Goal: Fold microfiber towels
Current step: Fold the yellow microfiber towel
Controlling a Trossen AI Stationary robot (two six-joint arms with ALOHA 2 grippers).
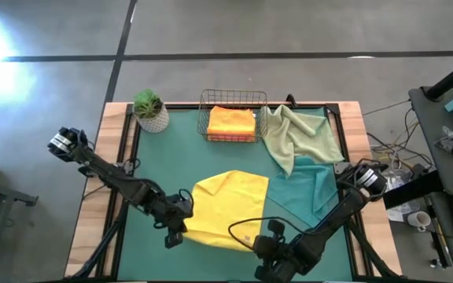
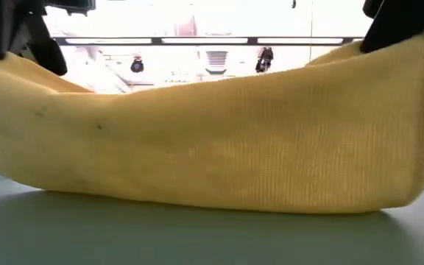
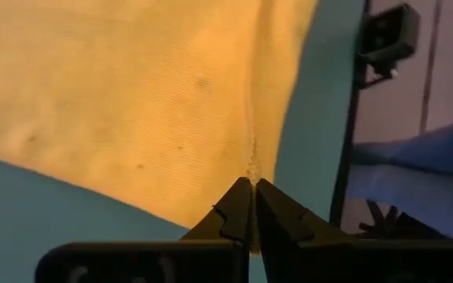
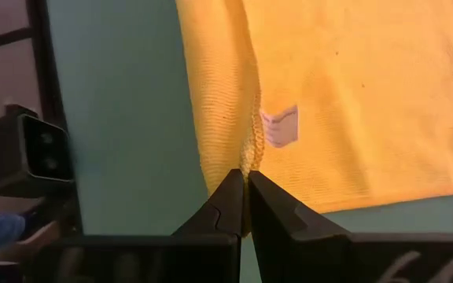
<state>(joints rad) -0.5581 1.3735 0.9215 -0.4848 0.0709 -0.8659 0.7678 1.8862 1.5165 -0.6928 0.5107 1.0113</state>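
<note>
The yellow microfiber towel (image 1: pixel 228 206) lies mid-mat, and both grippers hold its near edge raised. My left gripper (image 1: pixel 178 229) is shut on the near left corner, my right gripper (image 1: pixel 252 236) on the near right corner. In the low view the towel (image 2: pixel 219 147) sags between them, its lower curve on the mat. A teal towel (image 1: pixel 309 192) lies flat to the right. A pale sage towel (image 1: pixel 299 135) lies crumpled behind it. An orange towel (image 1: pixel 232 122) sits in the wire basket (image 1: pixel 211 106). My left gripper pinches the yellow towel's near left corner (image 3: pixel 252 167) between its two fingers, slanting down from the table's left far side. The cloth puckers at the fingertips. That end is raised while the towel's far part lies on the mat. My right gripper pinches the yellow towel's edge (image 4: pixel 248 157) close to the white label (image 4: pixel 280 126), between its two fingers, slanting down from the far right. The hem is bunched at the fingertips. That end is held up (image 2: pixel 389 59), the cloth slack below it.
A potted plant (image 1: pixel 151 112) stands at the far left of the green mat (image 1: pixel 163 165). The basket is at the far middle. A small camera (image 4: pixel 26 149) sits at the near table edge. Bare mat lies left of the yellow towel.
</note>
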